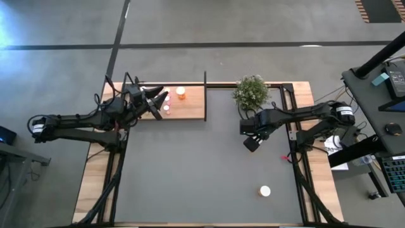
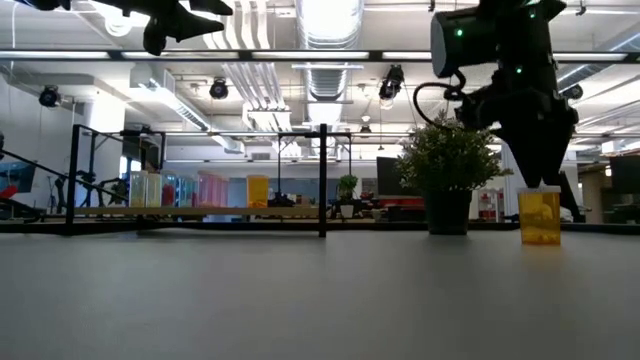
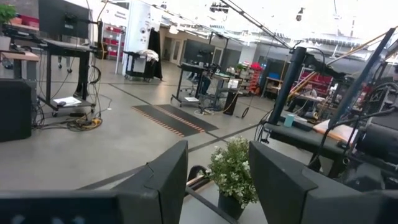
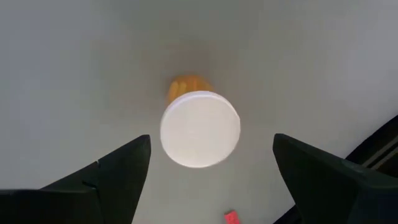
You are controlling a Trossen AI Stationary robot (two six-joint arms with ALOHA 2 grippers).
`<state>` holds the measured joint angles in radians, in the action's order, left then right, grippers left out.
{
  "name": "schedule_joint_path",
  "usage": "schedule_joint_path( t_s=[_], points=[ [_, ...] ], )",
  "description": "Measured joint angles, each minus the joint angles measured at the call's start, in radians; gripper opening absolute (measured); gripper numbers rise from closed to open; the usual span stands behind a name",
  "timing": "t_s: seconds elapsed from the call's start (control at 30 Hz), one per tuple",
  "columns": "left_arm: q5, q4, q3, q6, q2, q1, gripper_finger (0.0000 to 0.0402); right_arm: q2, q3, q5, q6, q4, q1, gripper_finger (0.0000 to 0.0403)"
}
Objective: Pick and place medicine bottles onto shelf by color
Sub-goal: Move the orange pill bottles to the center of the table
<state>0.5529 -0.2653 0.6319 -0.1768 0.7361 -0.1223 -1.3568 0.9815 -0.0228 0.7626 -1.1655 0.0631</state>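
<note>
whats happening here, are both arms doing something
The robot is sorting medicine bottles onto the wooden shelf. The left tool is over the shelf, open and empty, beside an orange bottle and a pink bottle standing on the board. The right tool is open and aimed down at one white-capped orange bottle standing alone on the grey table, not gripping it yet.

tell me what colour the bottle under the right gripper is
Orange body, white cap; the bottle shows best in the right wrist view.
</note>
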Motion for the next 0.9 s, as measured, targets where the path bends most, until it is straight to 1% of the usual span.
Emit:
schedule_joint_path(
  t_s=[0.37, 0.67, 0.77, 0.9],
  points=[
    [0.000, 0.000, 0.000, 0.000, 0.000, 0.000, 0.0154, -0.045, -0.070, 0.005, -0.018, 0.122, 0.000, 0.0327],
    [0.000, -0.001, 0.000, 0.000, 0.003, 0.000, 0.0154, -0.046, -0.070, 0.010, -0.012, 0.131, 0.000, 0.0325],
    [0.000, -0.001, 0.000, 0.000, 0.004, 0.000, 0.0154, -0.047, -0.070, 0.031, -0.011, 0.132, 0.000, 0.0312],
    [0.000, -0.001, 0.000, 0.000, 0.004, 0.000, 0.0154, -0.046, -0.070, 0.033, -0.003, 0.131, 0.000, 0.0268]
  ],
)
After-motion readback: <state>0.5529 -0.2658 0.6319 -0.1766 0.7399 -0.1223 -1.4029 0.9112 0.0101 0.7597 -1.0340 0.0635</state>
